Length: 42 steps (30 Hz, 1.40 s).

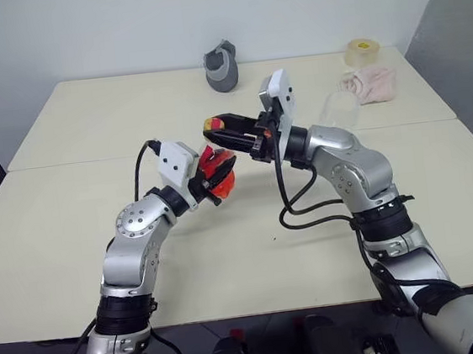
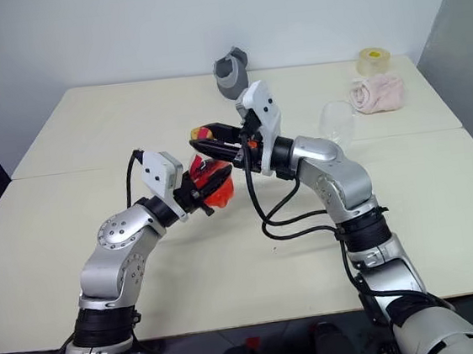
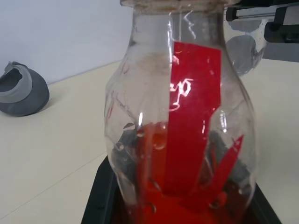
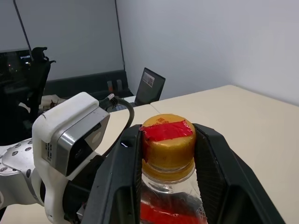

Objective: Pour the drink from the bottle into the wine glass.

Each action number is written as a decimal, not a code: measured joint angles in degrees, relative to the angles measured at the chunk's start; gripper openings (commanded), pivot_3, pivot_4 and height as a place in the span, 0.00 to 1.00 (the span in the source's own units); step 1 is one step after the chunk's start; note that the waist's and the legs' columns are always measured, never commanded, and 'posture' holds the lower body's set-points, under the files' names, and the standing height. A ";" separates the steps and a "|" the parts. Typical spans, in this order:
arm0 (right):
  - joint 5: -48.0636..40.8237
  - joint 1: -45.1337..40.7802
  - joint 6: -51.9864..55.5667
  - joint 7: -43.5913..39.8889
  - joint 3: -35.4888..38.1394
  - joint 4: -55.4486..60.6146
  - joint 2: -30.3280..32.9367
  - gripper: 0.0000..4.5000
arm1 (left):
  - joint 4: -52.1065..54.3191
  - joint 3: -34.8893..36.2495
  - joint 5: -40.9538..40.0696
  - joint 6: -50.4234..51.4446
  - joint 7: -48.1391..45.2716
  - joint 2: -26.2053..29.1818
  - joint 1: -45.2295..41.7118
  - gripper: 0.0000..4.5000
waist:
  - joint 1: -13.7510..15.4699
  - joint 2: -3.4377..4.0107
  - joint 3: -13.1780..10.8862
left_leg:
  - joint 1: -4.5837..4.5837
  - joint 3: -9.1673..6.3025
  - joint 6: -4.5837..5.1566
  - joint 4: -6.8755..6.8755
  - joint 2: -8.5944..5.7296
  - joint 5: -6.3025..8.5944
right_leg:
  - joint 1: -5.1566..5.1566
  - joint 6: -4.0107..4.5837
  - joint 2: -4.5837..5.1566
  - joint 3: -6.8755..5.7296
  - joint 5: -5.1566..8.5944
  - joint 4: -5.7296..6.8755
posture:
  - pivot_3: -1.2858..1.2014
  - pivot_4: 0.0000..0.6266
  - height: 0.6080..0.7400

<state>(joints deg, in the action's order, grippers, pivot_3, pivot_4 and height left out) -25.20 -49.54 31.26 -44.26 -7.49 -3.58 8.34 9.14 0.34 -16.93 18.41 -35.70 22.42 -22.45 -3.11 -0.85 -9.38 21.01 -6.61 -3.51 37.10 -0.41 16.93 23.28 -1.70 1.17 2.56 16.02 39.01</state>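
Right wrist view | right gripper (image 4: 168,154) level, pinching cap (image 4: 167,140) | left gripper (image 1: 217,172) clamps bottle (image 1: 220,183)

bottle (image 1: 219,175) in left end effector (image 1: 212,173), right end effector (image 1: 219,133) at cap (image 1: 211,126)

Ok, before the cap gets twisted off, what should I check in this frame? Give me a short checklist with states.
1. Left claw shut on the bottle, held above the table: ok.
2. Right claw around the cap, a finger on each side: ok.
3. Right claw fully clamped on the cap: cannot tell; the fingers sit close beside it, contact is not clear.
4. Bottle upright, drink pooled at its bottom: ok.
5. Glass standing on the table, apart from both arms: ok.
6. Grey object, cloth and tape roll at the far edge, away from the claws: ok.
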 measured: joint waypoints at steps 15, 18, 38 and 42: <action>-6.40 -7.05 14.09 -3.21 1.33 -2.74 2.94 0.27 | 5.01 0.54 -2.11 1.23 -1.00 1.35 3.80 0.29 | 0.12 0.02 -0.01 | 0.08 -0.13 0.01 -0.01 0.00 0.01 | 0.02 0.01 0.02 -0.06 0.00 -0.04 | 0.52 0.24 1.00; -4.81 -5.88 10.68 -5.30 -0.13 -0.59 4.77 0.27 | 5.06 0.18 -2.15 0.91 -1.15 1.35 3.55 0.29 | 0.10 0.01 -0.01 | 0.08 -0.04 0.02 0.00 -0.02 0.01 | 0.02 0.00 0.02 -0.04 0.00 -0.06 | 0.52 0.24 1.00; 0.12 -5.22 -1.94 -4.79 -1.09 -0.66 3.54 0.96 | 3.58 -1.18 -1.86 0.28 -2.32 1.34 2.44 0.29 | 0.02 0.01 -0.01 | 0.03 -0.06 0.01 0.00 0.00 0.00 | 0.02 0.01 0.02 -0.04 0.00 -0.01 | 0.52 0.24 1.00; 1.96 -5.54 -3.25 -2.71 -1.16 -2.02 1.47 0.96 | 3.18 -1.20 -1.82 0.28 -2.23 1.00 1.87 0.29 | 0.03 0.01 -0.01 | 0.03 -0.08 0.01 0.00 -0.01 0.00 | 0.02 0.01 0.01 -0.05 0.00 -0.01 | 0.52 0.24 1.00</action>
<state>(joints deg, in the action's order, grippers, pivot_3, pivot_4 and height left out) -23.24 -55.08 28.01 -46.97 -8.65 -5.60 9.81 12.32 -0.86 -18.75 18.69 -37.93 23.42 -20.58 -3.08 -0.84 -9.39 21.04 -6.69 -3.50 37.10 -0.42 16.94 23.30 -1.69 1.18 2.50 16.02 39.01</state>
